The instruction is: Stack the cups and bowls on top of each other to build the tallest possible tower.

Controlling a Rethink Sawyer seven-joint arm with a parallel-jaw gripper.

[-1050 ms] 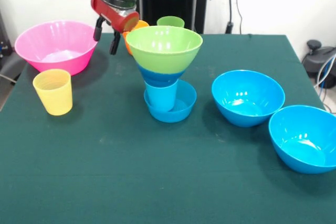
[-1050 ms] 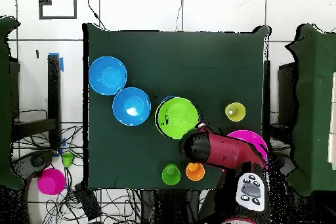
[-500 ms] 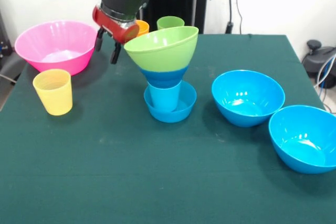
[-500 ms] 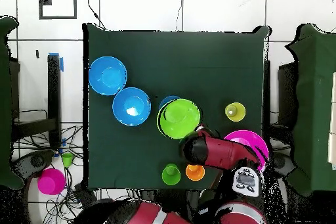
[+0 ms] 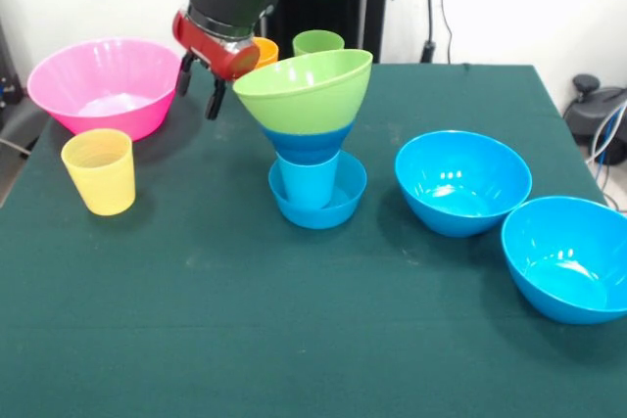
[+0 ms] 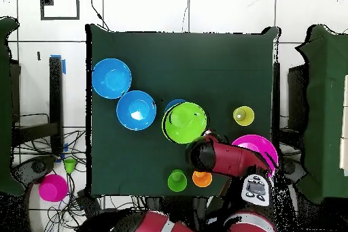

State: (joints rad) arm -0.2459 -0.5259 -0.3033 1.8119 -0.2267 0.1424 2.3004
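The tower stands mid-table: a small blue bowl [image 5: 345, 195] holds a light blue cup [image 5: 306, 181], then a blue bowl [image 5: 306, 144], topped by the lime green bowl [image 5: 306, 93], which tilts to one side. My gripper [image 5: 197, 93] hangs just left of the green bowl's rim, open, with nothing between its fingers; from above the gripper [image 6: 197, 149] sits beside the green bowl [image 6: 185, 122]. The pink bowl [image 5: 105, 85] and the yellow cup [image 5: 99, 171] stand at the left. An orange cup [image 5: 263, 50] and a green cup [image 5: 318, 43] stand behind the tower.
Two large blue bowls [image 5: 462, 181] [image 5: 571, 257] sit on the green table at the right. In the overhead view they are the blue bowls [image 6: 136, 109] [image 6: 111, 78] at the left, with the orange cup [image 6: 202, 178] and green cup [image 6: 177, 179] by the near table edge.
The lime green bowl has gone from level to tilted over the last second. My gripper has lowered a little. Nothing differs from half a second ago.
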